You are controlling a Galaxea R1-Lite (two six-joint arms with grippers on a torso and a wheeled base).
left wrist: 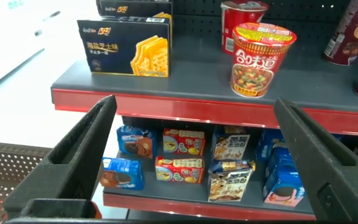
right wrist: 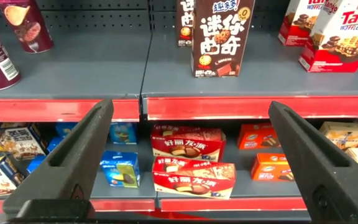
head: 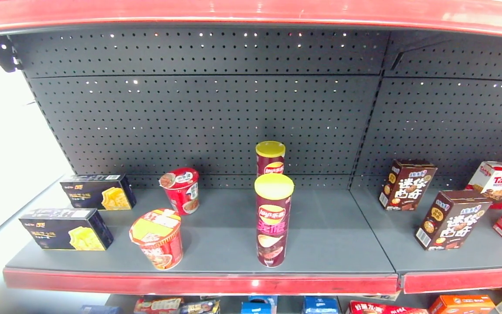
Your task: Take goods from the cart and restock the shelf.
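On the grey shelf (head: 329, 235) stand two maroon chip cans with yellow lids, one in front (head: 273, 220) and one behind (head: 270, 158). Left of them are two red noodle cups (head: 158, 237) (head: 181, 189) and two dark snack boxes (head: 68, 229) (head: 99, 191). Brown biscuit boxes (head: 449, 219) (head: 407, 184) stand on the right. My left gripper (left wrist: 194, 162) is open and holds nothing, below and in front of the shelf's left part, facing the front noodle cup (left wrist: 260, 59). My right gripper (right wrist: 191, 162) is open and holds nothing, facing a brown biscuit box (right wrist: 219, 37).
The shelf's red front lip (head: 198, 283) runs across. Red and white wafer boxes (head: 497, 183) stand at the far right. A lower shelf holds blue cookie packs (left wrist: 126, 171) and red pie boxes (right wrist: 194, 174). A metal mesh cart (left wrist: 5, 165) is at the left gripper's side.
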